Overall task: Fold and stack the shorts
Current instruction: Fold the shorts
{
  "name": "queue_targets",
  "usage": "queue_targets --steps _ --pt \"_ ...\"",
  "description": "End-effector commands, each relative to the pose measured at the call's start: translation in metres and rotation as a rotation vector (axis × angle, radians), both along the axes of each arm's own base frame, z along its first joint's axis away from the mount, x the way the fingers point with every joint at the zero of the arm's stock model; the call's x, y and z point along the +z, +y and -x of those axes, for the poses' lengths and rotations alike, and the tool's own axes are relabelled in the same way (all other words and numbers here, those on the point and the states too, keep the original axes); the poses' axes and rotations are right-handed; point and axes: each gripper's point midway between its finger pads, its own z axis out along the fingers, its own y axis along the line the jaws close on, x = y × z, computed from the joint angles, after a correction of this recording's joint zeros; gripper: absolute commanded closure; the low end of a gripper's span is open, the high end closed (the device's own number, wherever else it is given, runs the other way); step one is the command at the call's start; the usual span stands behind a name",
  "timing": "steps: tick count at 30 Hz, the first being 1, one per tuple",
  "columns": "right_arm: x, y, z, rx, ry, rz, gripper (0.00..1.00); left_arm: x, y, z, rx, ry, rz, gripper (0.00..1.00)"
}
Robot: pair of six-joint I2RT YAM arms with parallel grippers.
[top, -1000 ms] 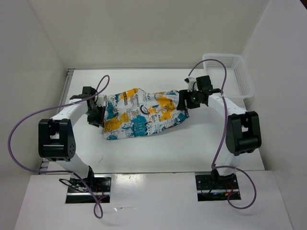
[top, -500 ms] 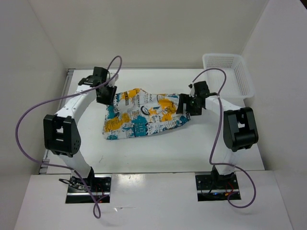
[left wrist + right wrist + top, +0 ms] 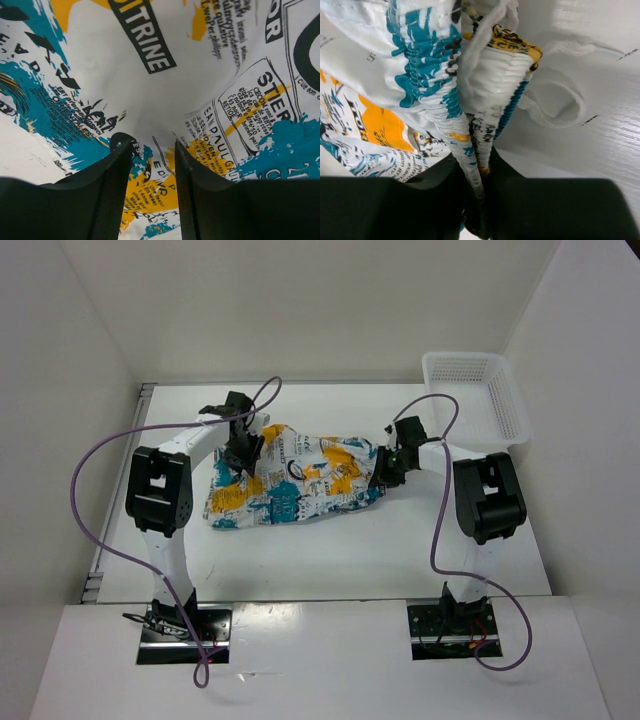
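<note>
The shorts [image 3: 290, 483], white with teal, yellow and black print, lie crumpled across the middle of the table. My left gripper [image 3: 243, 452] is down over their back left part. In the left wrist view its fingers [image 3: 112, 192] stand apart on the printed cloth [image 3: 165, 65], which lies loosely folded between them, not pinched. My right gripper [image 3: 386, 468] is at the shorts' right end. The right wrist view shows it [image 3: 480, 167] shut on the gathered elastic waistband [image 3: 492, 80], whose folds run down between the jaws.
A white mesh basket [image 3: 462, 358] stands at the back right corner of the white table [image 3: 330, 550]. White walls close in the back and both sides. Purple cables loop above both arms.
My left arm swung from the table's left edge onto the shorts' back left part. My right gripper came down and shut on the waistband. The shorts shifted slightly left.
</note>
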Motion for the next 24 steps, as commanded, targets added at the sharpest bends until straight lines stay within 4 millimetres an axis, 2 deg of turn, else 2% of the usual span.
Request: queue_targets --steps 1,2,4,5,7,11,12,15,17,18,19,20,23,24 --pt "-0.009 0.007 -0.001 0.008 0.023 0.002 0.79 0.013 -0.021 -0.013 -0.043 -0.054 0.041 0.53" --pt "-0.004 0.008 -0.009 0.017 -0.007 0.0 0.9 0.013 -0.021 -0.013 -0.043 -0.054 0.041 0.53" --pt "0.005 0.005 -0.023 0.023 -0.057 0.027 1.0 0.024 -0.031 -0.02 -0.063 -0.092 0.05 0.53" --pt "0.008 0.006 -0.027 0.032 -0.074 0.029 1.0 0.029 -0.032 -0.022 -0.064 -0.111 0.055 0.53" --pt "0.021 0.003 -0.039 0.043 -0.125 0.054 1.0 0.034 -0.05 -0.023 -0.101 -0.128 0.081 0.53" --pt "0.049 -0.003 -0.053 0.056 -0.223 0.098 1.0 0.011 -0.062 -0.026 -0.125 -0.11 0.078 0.53" --pt "0.052 -0.005 -0.052 0.061 -0.231 0.111 1.0 -0.006 -0.061 -0.023 -0.124 -0.076 0.07 0.53" --pt "0.076 -0.013 -0.054 0.065 -0.301 0.153 1.0 -0.032 -0.065 -0.022 -0.132 -0.029 0.059 0.53" --pt "0.096 -0.022 -0.056 0.059 -0.352 0.174 1.0 -0.031 -0.077 -0.026 -0.154 -0.048 0.064 0.53" --pt "0.102 -0.033 -0.059 0.033 -0.373 0.203 1.0 -0.035 -0.082 -0.026 -0.163 -0.043 0.063 0.53" --pt "0.106 -0.037 -0.058 0.032 -0.384 0.222 1.0 -0.03 -0.091 -0.027 -0.181 -0.051 0.089 0.53" --pt "0.118 -0.052 -0.062 0.015 -0.422 0.27 1.0 -0.019 -0.104 -0.034 -0.203 -0.08 0.113 0.53" --pt "0.137 -0.068 -0.064 0.016 -0.483 0.348 1.0 0.012 -0.119 -0.037 -0.232 -0.116 0.168 0.51" --pt "0.153 -0.076 -0.067 0.031 -0.535 0.399 1.0 0.03 -0.12 -0.039 -0.234 -0.149 0.177 0.51"
